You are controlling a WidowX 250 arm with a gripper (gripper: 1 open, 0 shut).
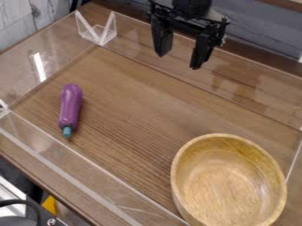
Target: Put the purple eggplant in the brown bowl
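Observation:
The purple eggplant (70, 108) lies on the wooden table at the left, its teal stem tip pointing toward the near edge. The brown bowl (231, 214) sits at the lower right and holds nothing. My gripper (179, 49) hangs at the top centre, pointing down, open, with nothing between its black fingers (202, 53). It is well apart from both the eggplant and the bowl, up and to the right of the eggplant.
Clear acrylic walls (35, 66) fence the wooden table (141, 124) on all sides. A small clear folded stand (95, 29) sits at the back left corner. A table edge with dark clutter shows at the lower left.

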